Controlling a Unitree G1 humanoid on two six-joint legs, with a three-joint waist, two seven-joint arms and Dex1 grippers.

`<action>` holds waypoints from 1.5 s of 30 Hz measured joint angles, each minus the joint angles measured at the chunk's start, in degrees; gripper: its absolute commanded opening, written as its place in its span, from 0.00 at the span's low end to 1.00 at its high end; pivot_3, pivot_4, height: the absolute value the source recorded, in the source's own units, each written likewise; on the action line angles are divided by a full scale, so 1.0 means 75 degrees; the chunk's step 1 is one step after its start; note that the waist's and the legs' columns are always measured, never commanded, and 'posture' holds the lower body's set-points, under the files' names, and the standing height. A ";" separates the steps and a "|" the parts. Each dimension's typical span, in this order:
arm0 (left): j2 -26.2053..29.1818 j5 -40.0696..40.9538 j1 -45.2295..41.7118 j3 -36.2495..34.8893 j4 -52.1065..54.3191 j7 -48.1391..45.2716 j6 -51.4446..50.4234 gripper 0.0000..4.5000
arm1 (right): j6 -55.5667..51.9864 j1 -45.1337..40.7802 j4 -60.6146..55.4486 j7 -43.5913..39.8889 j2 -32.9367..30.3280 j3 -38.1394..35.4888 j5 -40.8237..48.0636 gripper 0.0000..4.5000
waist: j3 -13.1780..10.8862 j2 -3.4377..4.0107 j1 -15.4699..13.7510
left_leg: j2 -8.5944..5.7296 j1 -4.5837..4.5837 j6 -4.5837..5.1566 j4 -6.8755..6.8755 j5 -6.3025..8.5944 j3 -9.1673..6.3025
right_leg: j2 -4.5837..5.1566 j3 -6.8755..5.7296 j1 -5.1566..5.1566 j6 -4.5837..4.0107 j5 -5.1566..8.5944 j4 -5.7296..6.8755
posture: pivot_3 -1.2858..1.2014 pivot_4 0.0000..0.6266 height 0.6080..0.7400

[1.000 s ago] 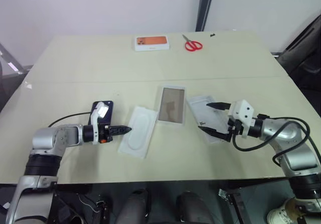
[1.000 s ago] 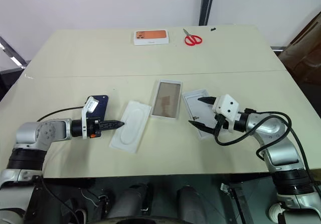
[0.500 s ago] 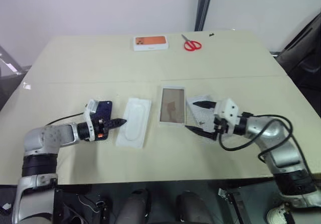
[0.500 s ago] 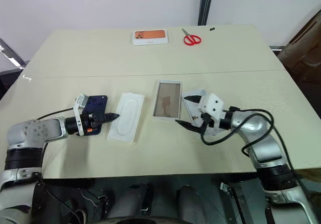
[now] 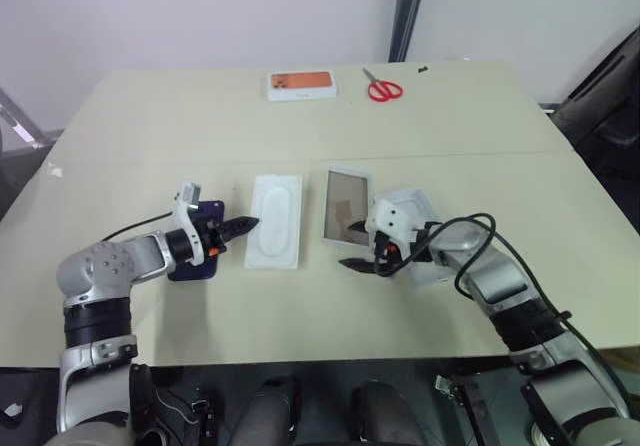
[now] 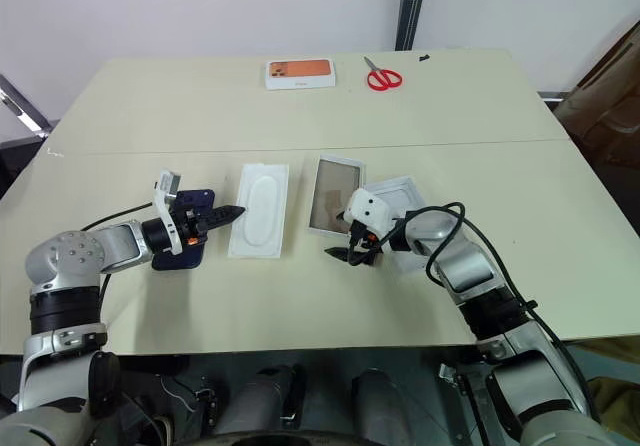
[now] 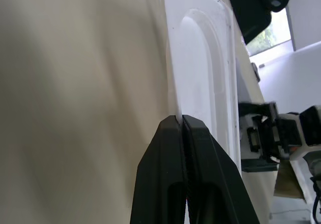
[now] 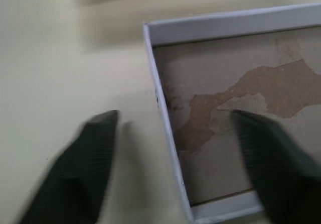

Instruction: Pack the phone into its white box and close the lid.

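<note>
Right wrist view shows the right end effector (image 8: 173, 169) with its fingers spread, straddling the near wall of the white box (image 8: 165, 128), one finger over the brownish floor and one outside on the worktop (image 5: 300, 326). The left end effector (image 7: 181, 121) is pinched tight on the edge of the thin moulded insert (image 5: 274, 220), while the phone (image 5: 199, 254) lies near the left wrist and the lid (image 5: 418, 216) sits just behind the right one. If the right fingers close on that light wall off-centre, the box may skid or tip toward the lid, and the left arm, busy with the insert, may nudge the phone.
</note>
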State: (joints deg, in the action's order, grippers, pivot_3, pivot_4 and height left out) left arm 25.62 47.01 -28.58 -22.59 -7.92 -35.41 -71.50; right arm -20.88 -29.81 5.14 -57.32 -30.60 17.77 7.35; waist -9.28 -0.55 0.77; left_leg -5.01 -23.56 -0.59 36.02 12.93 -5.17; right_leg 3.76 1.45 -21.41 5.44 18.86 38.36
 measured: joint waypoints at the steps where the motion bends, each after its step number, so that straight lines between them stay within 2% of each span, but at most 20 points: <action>1: -0.0002 -0.0003 0.0003 -0.0027 0.0050 0.0060 0.0075 0.00 | 0.0002 0.0001 0.0000 -0.0065 0.0055 0.0003 0.0024 0.36 | 0.0000 0.0000 0.0002 | 0.0000 0.0000 0.0000 0.0000 0.0000 0.0000 | 0.0000 0.0000 0.0001 0.0000 0.0000 0.0000 | 0.52 0.24 0.95; 4: -0.0005 -0.0005 0.0004 -0.0075 0.0162 0.0154 0.0256 0.00 | 0.0089 0.0001 -0.0001 -0.0132 0.0115 0.0008 0.0019 0.01 | 0.0000 0.0000 0.0000 | 0.0000 0.0000 0.0000 0.0000 0.0000 0.0000 | 0.0000 0.0000 -0.0001 0.0000 0.0000 0.0000 | 0.52 0.24 0.95; 10: -0.0150 0.0025 -0.0133 -0.0139 0.0174 0.0452 0.0427 0.00 | 0.0316 -0.0005 -0.0078 -0.0146 0.0422 0.0060 -0.0055 0.00 | -0.0001 -0.0003 -0.0015 | -0.0001 0.0000 0.0000 0.0004 0.0000 -0.0001 | 0.0000 -0.0003 -0.0003 0.0001 0.0000 0.0000 | 0.52 0.24 0.95; 18: -0.0608 0.0438 -0.0717 -0.0166 0.0172 0.1013 0.0235 0.00 | 0.0656 0.0212 -0.0866 -0.0120 0.0937 0.0707 -0.0198 0.00 | -0.0002 -0.0004 0.0004 | -0.0001 -0.0001 -0.0009 0.0003 -0.0005 -0.0001 | -0.0002 -0.0002 -0.0003 0.0002 -0.0001 0.0001 | 0.52 0.24 0.95; 21: -0.0626 0.0453 -0.0635 -0.0145 0.0177 0.1108 0.0226 0.00 | 0.0611 0.0316 -0.0874 -0.0067 0.0939 0.0726 -0.0203 0.19 | -0.0002 -0.0004 0.0003 | -0.0001 -0.0001 -0.0012 0.0002 -0.0007 -0.0001 | -0.0003 -0.0001 -0.0003 0.0002 -0.0001 0.0003 | 0.52 0.24 0.95; 25: -0.0631 0.0472 -0.0425 -0.0086 0.0222 0.1152 0.0131 0.00 | 0.0893 0.0316 -0.0873 -0.0015 0.0847 0.0743 -0.0442 0.66 | -0.0002 -0.0004 0.0002 | 0.0000 -0.0001 -0.0013 0.0001 -0.0007 -0.0002 | -0.0005 -0.0001 -0.0004 0.0001 -0.0001 0.0003 | 0.52 0.24 0.95; 26: -0.0631 0.0475 -0.0395 -0.0085 0.0240 0.1180 0.0115 0.00 | 0.0939 0.0317 -0.0877 -0.0013 0.0784 0.0742 -0.0495 0.75 | -0.0002 -0.0004 0.0002 | 0.0000 -0.0001 -0.0013 0.0002 -0.0007 -0.0002 | -0.0004 -0.0001 -0.0004 0.0001 -0.0001 0.0003 | 0.52 0.24 0.95; 29: -0.0604 0.0485 -0.0314 -0.0051 0.0405 0.1210 0.0066 0.00 | 0.0917 0.0378 -0.1052 -0.0057 0.0554 0.0607 -0.0453 0.75 | -0.0003 -0.0005 -0.0019 | -0.0001 -0.0001 -0.0013 0.0005 -0.0007 -0.0002 | -0.0004 -0.0001 -0.0004 0.0002 -0.0001 0.0001 | 0.52 0.24 0.95; 35: -0.0589 0.0492 -0.0035 0.0204 0.0798 0.1243 -0.0081 0.00 | 0.0599 0.1036 -0.1654 -0.0339 -0.0379 -0.0615 0.0355 0.75 | -0.0004 -0.0009 -0.0034 | -0.0002 -0.0001 0.0019 0.0000 0.0012 -0.0004 | 0.0000 -0.0002 0.0009 0.0002 -0.0001 -0.0004 | 0.52 0.24 0.95; 41: -0.0952 0.0481 0.0016 0.0392 0.0857 0.1459 -0.0065 0.00 | 0.0624 0.1352 -0.1514 -0.0114 -0.0464 -0.1266 0.0569 0.75 | -0.0004 -0.0009 0.0004 | 0.0001 -0.0001 0.0016 -0.0008 0.0011 -0.0002 | -0.0005 0.0001 0.0004 0.0002 0.0000 -0.0001 | 0.52 0.24 0.95; 42: -0.0982 0.0480 0.0015 0.0395 0.0856 0.1509 -0.0062 0.13 | 0.0625 0.1349 -0.1514 -0.0077 -0.0451 -0.1275 0.0567 0.76 | -0.0004 -0.0009 0.0002 | 0.0001 -0.0001 0.0014 -0.0008 0.0010 -0.0002 | -0.0005 0.0001 0.0004 0.0001 -0.0001 -0.0001 | 0.52 0.24 0.95; 43: -0.1005 0.0469 0.0011 0.0395 0.0855 0.1582 -0.0041 0.18 | 0.0625 0.1349 -0.1515 -0.0040 -0.0422 -0.1276 0.0566 0.76 | -0.0004 -0.0009 -0.0002 | 0.0001 -0.0001 0.0014 -0.0007 0.0009 -0.0002 | -0.0005 0.0002 0.0005 0.0002 0.0000 -0.0002 | 0.52 0.24 0.95; 45: -0.1022 0.0420 0.0011 0.0428 0.0853 0.1654 0.0021 0.39 | 0.0625 0.1347 -0.1515 0.0009 -0.0359 -0.1267 0.0562 0.76 | -0.0004 -0.0009 -0.0015 | 0.0000 -0.0001 0.0013 -0.0004 0.0009 -0.0002 | -0.0004 0.0002 0.0007 0.0001 -0.0001 -0.0002 | 0.52 0.24 0.95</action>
State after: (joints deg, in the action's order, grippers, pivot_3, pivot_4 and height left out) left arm 17.95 50.16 -28.50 -19.39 -1.52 -23.00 -71.35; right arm -16.20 -19.70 -6.22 -57.25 -33.29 8.27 11.57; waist -9.31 -0.62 0.66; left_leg -5.01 -23.57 -0.49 35.99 12.99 -5.18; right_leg 3.72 1.46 -21.36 5.45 18.86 38.35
